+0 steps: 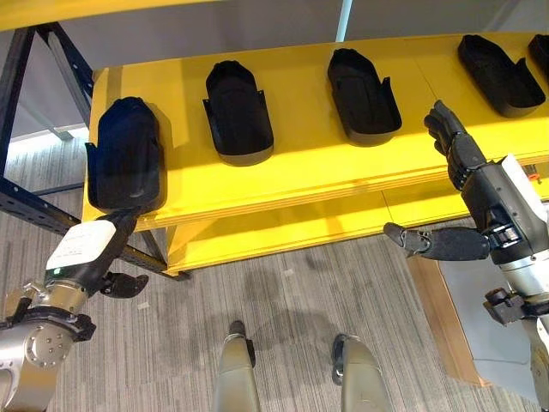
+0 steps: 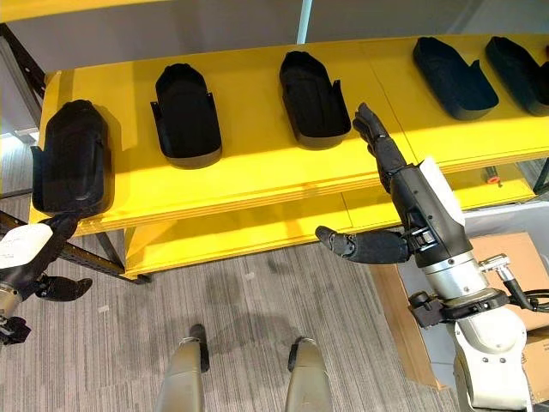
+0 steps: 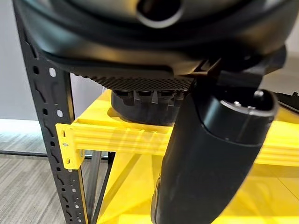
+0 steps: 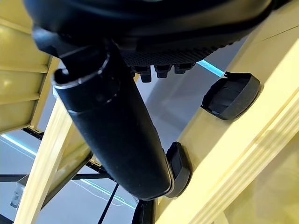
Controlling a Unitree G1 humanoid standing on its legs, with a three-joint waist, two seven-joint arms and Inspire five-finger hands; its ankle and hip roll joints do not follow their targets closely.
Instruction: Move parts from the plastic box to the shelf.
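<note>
Several black moulded parts lie in a row on the yellow shelf (image 1: 309,172). The leftmost part (image 1: 127,154) lies close to the front edge. My left hand (image 1: 81,253) is just below and in front of it, its fingers straight and reaching up to the part's near end (image 3: 140,112), its thumb (image 3: 210,154) held apart below. My right hand (image 2: 420,206) stands open at the shelf's front edge, to the right of the third part (image 2: 313,99). Its fingers point up and its thumb (image 4: 117,130) sticks out sideways, with nothing in it.
A black perforated rack post (image 3: 46,116) stands at the shelf's left end. A lower yellow shelf (image 1: 283,227) sits underneath. A cardboard box (image 2: 515,266) rests on the grey floor at the right. Two more parts (image 1: 499,73) lie at the shelf's far right.
</note>
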